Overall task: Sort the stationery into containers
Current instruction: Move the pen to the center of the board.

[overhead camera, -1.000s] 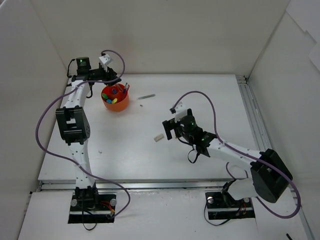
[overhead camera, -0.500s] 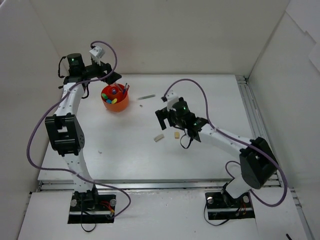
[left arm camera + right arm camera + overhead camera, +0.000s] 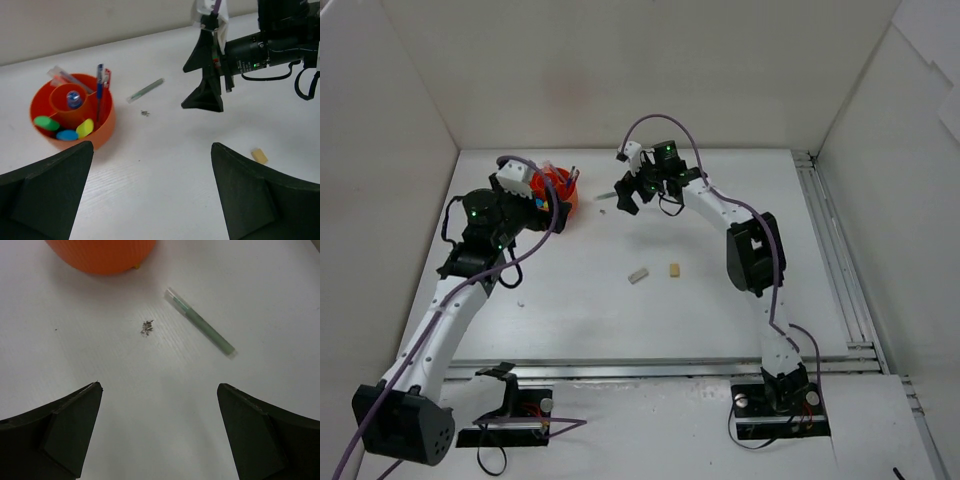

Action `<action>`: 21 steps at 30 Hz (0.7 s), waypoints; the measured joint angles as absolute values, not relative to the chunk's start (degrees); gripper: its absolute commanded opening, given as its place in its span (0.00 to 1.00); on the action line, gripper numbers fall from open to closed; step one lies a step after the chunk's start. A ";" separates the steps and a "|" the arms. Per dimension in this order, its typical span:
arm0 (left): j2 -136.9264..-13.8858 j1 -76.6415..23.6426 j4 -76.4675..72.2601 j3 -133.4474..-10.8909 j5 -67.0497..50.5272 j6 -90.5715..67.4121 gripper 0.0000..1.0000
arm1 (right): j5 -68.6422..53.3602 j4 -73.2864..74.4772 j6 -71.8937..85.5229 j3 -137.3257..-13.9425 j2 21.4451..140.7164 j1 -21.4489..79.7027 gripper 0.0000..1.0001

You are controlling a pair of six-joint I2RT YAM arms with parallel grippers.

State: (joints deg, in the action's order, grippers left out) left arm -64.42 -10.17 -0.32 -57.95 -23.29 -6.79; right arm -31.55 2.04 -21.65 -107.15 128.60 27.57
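Observation:
The orange organizer (image 3: 72, 131) holds a blue-capped tube (image 3: 73, 98) in its centre well, green, blue and yellow caps and upright pens in its ring. In the top view my left arm partly covers the organizer (image 3: 563, 192). My left gripper (image 3: 151, 150) hangs open and empty, high in front of it. A grey-green pen (image 3: 200, 322) lies on the table just right of the organizer (image 3: 100, 252). My right gripper (image 3: 160, 386) hovers open beside the pen (image 3: 612, 193) with nothing between its fingers. Two erasers, a pale one (image 3: 638, 274) and a beige one (image 3: 674, 269), lie mid-table.
White walls close in the table on the back, left and right. A metal rail (image 3: 825, 240) runs along the right edge. A small dark speck of debris (image 3: 147, 327) lies between organizer and pen. Purple cables loop over both arms.
The left gripper opened over the organizer, then the arm drew back toward the near side. The right arm swung from mid-table to the back beside the pen, uncovering the beige eraser.

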 measured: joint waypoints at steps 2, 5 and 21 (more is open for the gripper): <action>-61.10 -10.07 0.99 -55.94 -18.94 -7.88 1.00 | -34.39 2.83 -22.41 -113.95 134.17 26.24 0.98; -57.87 -10.02 2.81 -54.96 -13.91 -8.97 1.00 | -36.69 4.05 -22.33 -124.42 142.69 24.88 0.98; -48.80 -10.52 4.64 -50.09 -4.08 -9.58 1.00 | -31.59 -12.29 -0.99 -139.90 156.48 27.00 0.98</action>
